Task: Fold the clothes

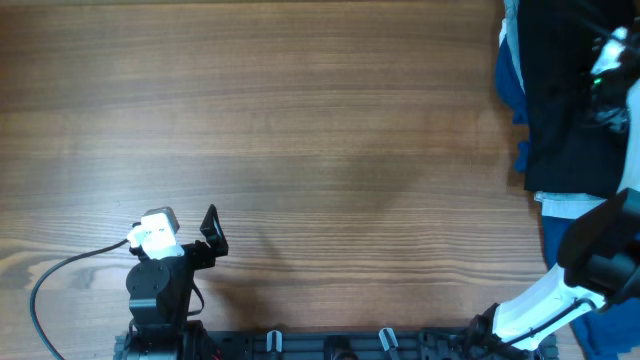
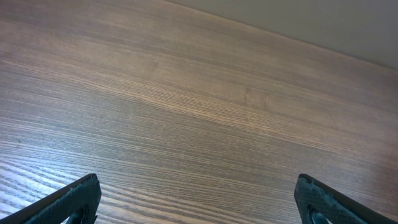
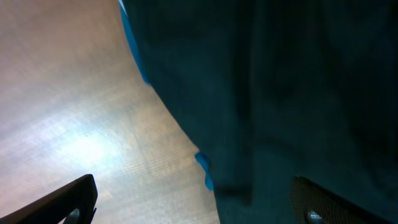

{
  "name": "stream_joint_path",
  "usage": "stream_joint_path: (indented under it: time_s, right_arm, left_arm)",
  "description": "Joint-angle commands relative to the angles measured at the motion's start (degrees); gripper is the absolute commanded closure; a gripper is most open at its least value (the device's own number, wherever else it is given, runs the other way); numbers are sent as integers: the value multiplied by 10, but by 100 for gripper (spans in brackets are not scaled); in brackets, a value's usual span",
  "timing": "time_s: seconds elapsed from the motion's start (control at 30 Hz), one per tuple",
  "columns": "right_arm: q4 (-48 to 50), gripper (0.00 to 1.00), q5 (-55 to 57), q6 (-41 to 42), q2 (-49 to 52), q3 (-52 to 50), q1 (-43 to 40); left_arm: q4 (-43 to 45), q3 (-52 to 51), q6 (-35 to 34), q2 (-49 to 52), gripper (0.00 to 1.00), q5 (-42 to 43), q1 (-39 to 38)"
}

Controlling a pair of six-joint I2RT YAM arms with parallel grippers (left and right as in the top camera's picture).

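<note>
At the far right edge of the brown wood-grain counter (image 1: 300, 120) lies the large plain black soft-fabric garment (image 1: 565, 110), bunched and partly cut off by the overhead view. It rests on a royal blue cloth (image 1: 508, 75) whose edge shows along its left side. The right tool (image 3: 199, 208) hangs over this pile, jaws spread wide and grasping nothing. Its wrist view shows dark folds beside bare wood, and whether the fingers touch the fabric cannot be told. The left tool (image 2: 199, 208) is likewise released and empty, well apart from the garment at the near left of the counter, with only bare wood beneath it. Assessment: the garment looks light, limp and non-fragile. It should drape and sag from any single hold, and being far wider than either tool it will likely call for two spaced holds to spread flat. The best place to take hold appears to be the black edge facing the open wood, pinched at a fold or hem where layers give some bulk. No waistband can be made out. Risk: a deep pinch near that edge could catch the blue cloth beneath.
</note>
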Motion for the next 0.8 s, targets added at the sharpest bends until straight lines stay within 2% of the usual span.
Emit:
stream_joint_path:
  time_s: [0.0, 0.2, 0.4, 0.5, 0.6, 0.77]
  right_arm:
    - [-16, 0, -31, -5, 11, 81, 12]
    - [-27, 0, -30, -13, 52, 132, 37]
    - [-24, 1, -26, -37, 124, 132, 43]
    - [-27, 2, -26, -42, 128, 135, 44]
    - [-57, 1, -24, -50, 128, 173, 51]
    - [-127, 7, 21, -59, 110, 239, 75]
  left_arm:
    - [-2, 1, 3, -5, 0, 1, 0]
    - [-2, 1, 3, -5, 0, 1, 0]
    - [-2, 1, 3, -5, 0, 5, 0]
    - [-2, 1, 3, -5, 0, 5, 0]
    - [-2, 1, 3, -5, 0, 5, 0]
    - [-2, 1, 3, -5, 0, 5, 0]
